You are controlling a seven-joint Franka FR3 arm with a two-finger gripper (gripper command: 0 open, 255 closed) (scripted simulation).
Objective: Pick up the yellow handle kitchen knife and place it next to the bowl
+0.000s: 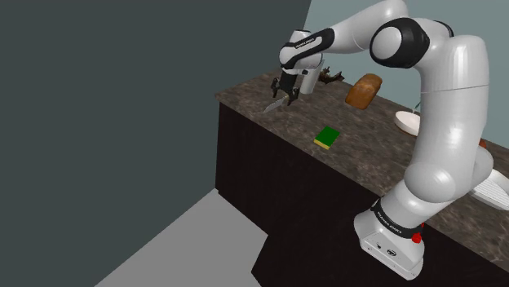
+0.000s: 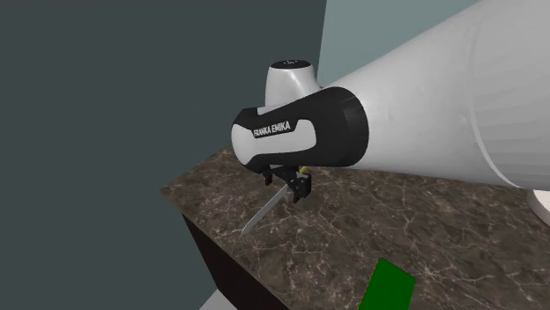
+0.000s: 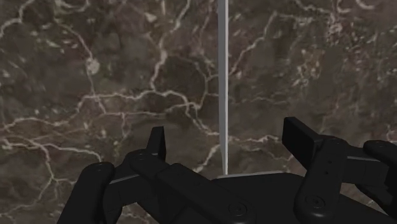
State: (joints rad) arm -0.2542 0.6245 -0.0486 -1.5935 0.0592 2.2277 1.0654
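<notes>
The knife (image 1: 276,103) is located at the end effector (image 1: 285,91), blade resting on the table (image 1: 375,134) near its corner. It is not gripped.

This is a kitchen in a home. A long countertop (image 1: 371,151) of dark brown marble with white veins lies on a dark cabinet front (image 1: 269,175), as in a fitted kitchen. On the countertop are things that belong to the preparing of food: a brown loaf of bread (image 1: 364,90), a white bowl (image 1: 407,122), a kitchen knife (image 1: 275,104) with a grey blade, and a green sponge (image 1: 327,137) with a yellow side. The wall (image 1: 122,98) beside the countertop is plain dark grey-green, a second wall (image 1: 334,16) behind it is paler, and the floor (image 1: 183,245) is flat grey.
</notes>
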